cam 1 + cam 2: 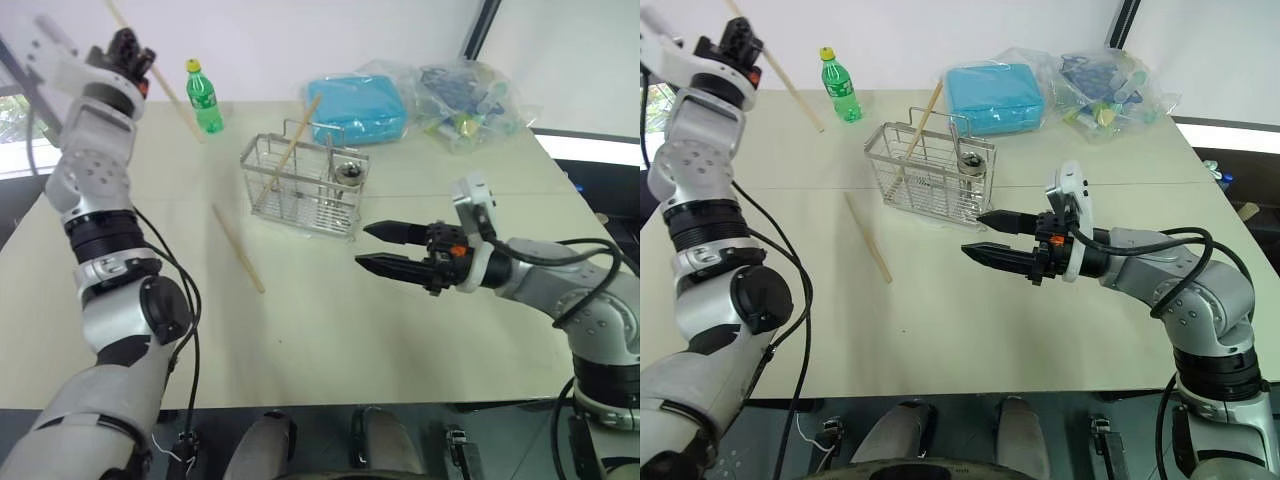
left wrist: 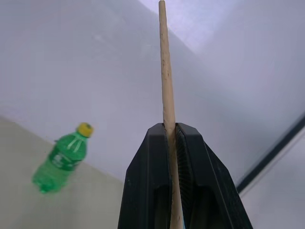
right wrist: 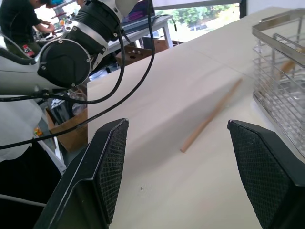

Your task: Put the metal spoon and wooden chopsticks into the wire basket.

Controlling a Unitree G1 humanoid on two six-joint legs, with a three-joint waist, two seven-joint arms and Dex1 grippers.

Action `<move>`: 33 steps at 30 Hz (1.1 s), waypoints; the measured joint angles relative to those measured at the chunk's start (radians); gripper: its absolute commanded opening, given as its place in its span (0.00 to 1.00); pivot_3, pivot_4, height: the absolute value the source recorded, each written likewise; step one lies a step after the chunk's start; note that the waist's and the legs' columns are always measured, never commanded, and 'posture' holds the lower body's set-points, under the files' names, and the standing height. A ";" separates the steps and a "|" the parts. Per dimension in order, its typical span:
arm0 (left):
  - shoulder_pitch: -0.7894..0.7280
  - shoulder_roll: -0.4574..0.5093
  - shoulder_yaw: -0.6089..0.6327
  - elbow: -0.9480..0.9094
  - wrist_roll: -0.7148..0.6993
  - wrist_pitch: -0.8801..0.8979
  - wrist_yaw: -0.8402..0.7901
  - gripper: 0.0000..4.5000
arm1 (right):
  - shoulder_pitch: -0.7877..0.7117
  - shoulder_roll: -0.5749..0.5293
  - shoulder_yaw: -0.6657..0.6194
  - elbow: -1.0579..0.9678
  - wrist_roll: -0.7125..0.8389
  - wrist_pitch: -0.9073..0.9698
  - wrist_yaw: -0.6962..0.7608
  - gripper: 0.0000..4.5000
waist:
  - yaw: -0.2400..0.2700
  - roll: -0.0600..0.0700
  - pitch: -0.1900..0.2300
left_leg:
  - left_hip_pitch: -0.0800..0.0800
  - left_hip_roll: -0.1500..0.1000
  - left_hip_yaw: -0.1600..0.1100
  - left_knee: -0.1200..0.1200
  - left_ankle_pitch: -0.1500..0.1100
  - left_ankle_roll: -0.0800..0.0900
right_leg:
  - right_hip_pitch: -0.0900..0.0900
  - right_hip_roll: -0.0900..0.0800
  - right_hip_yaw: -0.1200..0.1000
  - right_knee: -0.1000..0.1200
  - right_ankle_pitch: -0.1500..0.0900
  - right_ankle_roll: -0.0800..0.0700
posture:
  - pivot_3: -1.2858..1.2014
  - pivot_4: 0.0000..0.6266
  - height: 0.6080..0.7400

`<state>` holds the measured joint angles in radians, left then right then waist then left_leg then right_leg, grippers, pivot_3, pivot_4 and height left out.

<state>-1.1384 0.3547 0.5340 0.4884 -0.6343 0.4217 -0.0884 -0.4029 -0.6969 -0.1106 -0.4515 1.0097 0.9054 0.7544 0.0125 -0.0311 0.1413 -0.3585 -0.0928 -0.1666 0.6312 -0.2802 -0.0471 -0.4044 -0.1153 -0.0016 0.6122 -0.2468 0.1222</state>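
Left gripper holding one chopstick up high

The right gripper (image 1: 372,247) is hovering open near the wire basket (image 1: 303,184), which is holding the metal spoon (image 1: 347,172) and one stick. Another chopstick (image 1: 238,248) is lying left of it. Far left, the left gripper (image 1: 137,57) is clamping a chopstick (image 1: 170,90).

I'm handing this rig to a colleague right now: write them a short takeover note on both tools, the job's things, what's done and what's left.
Left tool: shut on one wooden chopstick, raised high above the table's far left, near the green bottle.
Right tool: open, empty, hovering level over the table just in front of the wire basket.
Done: one chopstick leans in the basket; the metal spoon stands in its right end.
Left: put the held chopstick in the basket, then fetch the loose chopstick lying on the table in front of the basket, toward the left.
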 measured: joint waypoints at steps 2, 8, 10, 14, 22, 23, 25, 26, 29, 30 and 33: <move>-0.023 -0.027 -0.030 0.016 0.015 -0.020 -0.011 0.00 | 0.009 0.001 -0.008 -0.008 0.002 0.000 -0.009 0.76 | 0.000 0.000 0.000 | 0.000 0.000 0.000 0.000 0.000 0.000 | 0.000 0.000 0.000 0.000 0.000 0.000 | 0.52 0.24 0.88; -0.048 -0.101 -0.112 0.104 0.079 -0.123 -0.060 0.00 | 0.033 0.009 -0.026 -0.040 0.028 0.000 -0.055 0.76 | 0.000 0.000 0.000 | 0.000 0.000 0.000 0.000 0.000 0.000 | 0.000 0.000 0.000 -0.001 0.000 0.000 | 0.52 0.24 0.88; -0.048 -0.123 -0.137 0.138 0.106 -0.158 -0.070 0.00 | 0.039 0.009 -0.033 -0.050 0.036 0.000 -0.074 0.76 | 0.000 0.000 0.000 | 0.000 0.000 0.000 -0.001 0.000 0.000 | 0.000 0.000 0.000 -0.001 0.000 0.000 | 0.52 0.24 0.88; -0.048 -0.153 -0.213 0.155 0.182 -0.220 -0.096 0.00 | 0.044 0.009 -0.060 -0.058 0.057 0.000 -0.112 0.76 | 0.001 0.000 0.000 | 0.000 0.000 0.000 -0.001 0.000 0.000 | 0.000 0.000 0.000 -0.001 0.000 0.000 | 0.52 0.24 0.88; 0.054 -0.189 -0.331 0.091 0.286 -0.292 -0.149 0.56 | 0.061 0.008 -0.082 -0.059 0.078 0.000 -0.155 0.76 | 0.000 0.000 0.000 | 0.000 0.000 0.001 -0.001 0.000 0.000 | 0.000 0.001 0.000 -0.001 0.000 0.000 | 0.52 0.24 0.88; 0.066 -0.191 -0.334 0.078 0.287 -0.291 -0.149 0.69 | 0.061 0.008 -0.082 -0.059 0.079 0.000 -0.156 0.76 | 0.000 0.000 0.000 | 0.000 0.000 0.001 -0.001 0.000 0.000 | 0.000 0.001 0.000 -0.001 0.000 0.000 | 0.52 0.24 0.88; 0.080 -0.193 -0.333 0.046 0.287 -0.282 -0.147 0.93 | 0.060 0.007 -0.082 -0.059 0.079 0.000 -0.156 0.76 | 0.000 0.000 0.000 | 0.000 0.000 0.001 -0.001 0.000 0.000 | 0.000 0.001 0.000 -0.001 0.000 0.000 | 0.52 0.24 0.88; 0.087 -0.194 -0.333 0.026 0.287 -0.278 -0.146 0.99 | 0.059 0.007 -0.082 -0.058 0.079 0.000 -0.156 0.76 | 0.000 0.000 0.000 | 0.000 0.000 0.001 -0.001 0.000 0.000 | 0.000 0.001 0.000 -0.001 0.000 0.000 | 0.52 0.24 0.88; 0.107 -0.197 -0.333 -0.033 0.286 -0.270 -0.137 0.99 | 0.045 0.005 -0.082 -0.050 0.078 0.000 -0.156 0.76 | 0.001 0.000 0.000 | 0.000 0.000 0.001 -0.001 0.000 0.000 | 0.000 0.001 0.000 -0.001 0.000 0.000 | 0.52 0.24 0.88; 0.114 -0.198 -0.333 -0.049 0.286 -0.263 -0.133 0.99 | 0.038 0.004 -0.082 -0.046 0.078 0.000 -0.156 0.76 | 0.001 0.000 0.000 | 0.000 0.000 0.001 -0.001 0.000 0.000 | 0.000 0.001 0.000 -0.001 0.000 0.000 | 0.52 0.24 0.88; 0.138 -0.199 -0.332 -0.101 0.285 -0.235 -0.115 0.99 | 0.024 0.003 -0.081 -0.028 0.074 0.000 -0.150 0.76 | 0.001 0.000 0.000 | 0.000 0.000 0.001 -0.001 0.000 0.001 | 0.000 0.001 0.000 -0.001 0.000 0.000 | 0.52 0.24 0.88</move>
<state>-1.0009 0.1561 0.2025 0.3877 -0.3493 0.1869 -0.2032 -0.3792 -0.6944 -0.1920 -0.4792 1.0840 0.9051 0.6049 0.0130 -0.0312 0.1415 -0.3585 -0.0925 -0.1659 0.6306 -0.2804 -0.0466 -0.4043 -0.1147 -0.0012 0.6113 -0.2468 0.1222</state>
